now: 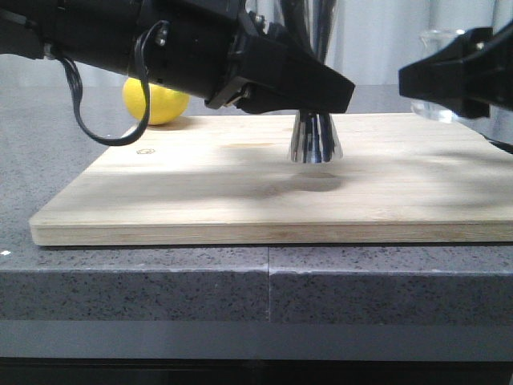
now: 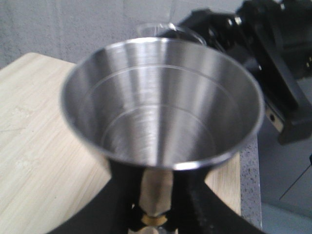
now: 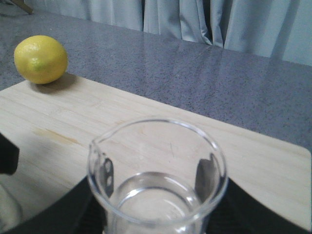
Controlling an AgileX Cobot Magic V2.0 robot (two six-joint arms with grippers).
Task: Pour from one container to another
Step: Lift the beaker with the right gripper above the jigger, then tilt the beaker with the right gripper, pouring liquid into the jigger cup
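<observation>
Front view: tall steel hourglass jigger (image 1: 315, 136) looks lifted off the pale wooden board (image 1: 200, 188), mid-board.
Left gripper (image 2: 155, 204): jaws clamp its waist.
Right gripper (image 3: 156, 195): jaws clasp small clear glass beaker (image 3: 157, 170), right, upright.
Pour: bring lip over jigger mouth, tilt slowly.

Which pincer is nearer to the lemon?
Left. The left pincer, shut on the jigger, is closer to the lemon; the right pincer, holding the beaker, is far across the board.
</observation>
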